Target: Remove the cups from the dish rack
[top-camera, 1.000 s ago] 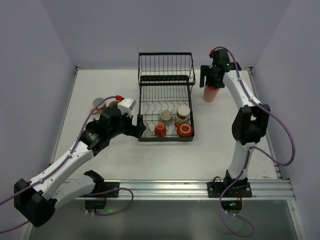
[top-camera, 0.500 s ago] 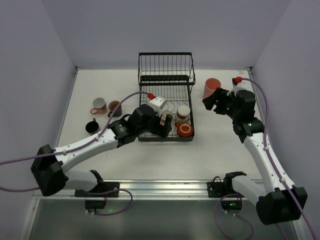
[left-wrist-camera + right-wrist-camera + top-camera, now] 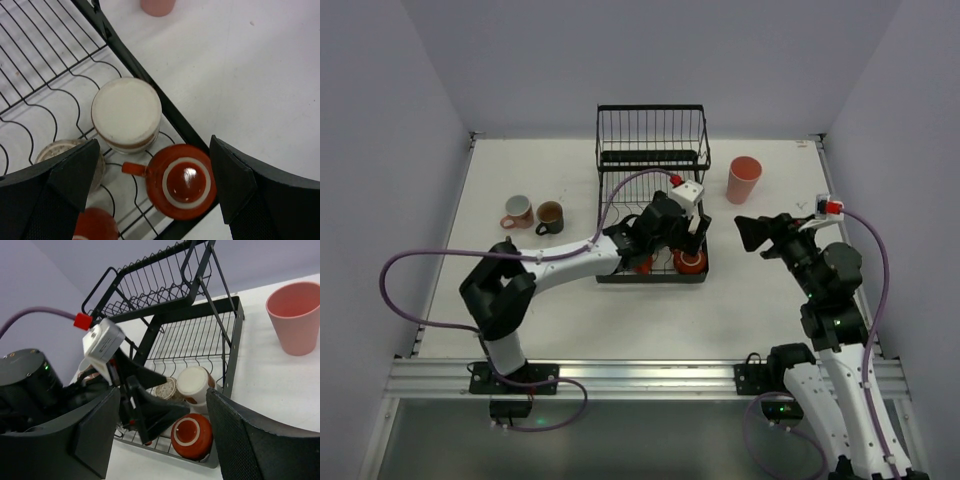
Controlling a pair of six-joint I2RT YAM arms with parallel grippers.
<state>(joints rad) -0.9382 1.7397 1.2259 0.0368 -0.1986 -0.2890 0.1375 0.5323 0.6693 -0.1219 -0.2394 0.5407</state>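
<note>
Left pincer (image 3: 154,175) hangs apart over an upturned orange cup (image 3: 182,182) in the rack's (image 3: 134,62) near right corner. Glazed and stiff, it is probably slick and chippable, so grip across its walls, clear of the handle. Right pincer (image 3: 162,430) gapes empty above the bench (image 3: 250,75).

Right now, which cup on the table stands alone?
The pink tumbler, upright to the right of the rack; the pink mug and brown mug stand together left of it.

Table (image 3: 570,310): dish rack (image 3: 653,157), maybe 3 cups (image 3: 744,178)
</note>
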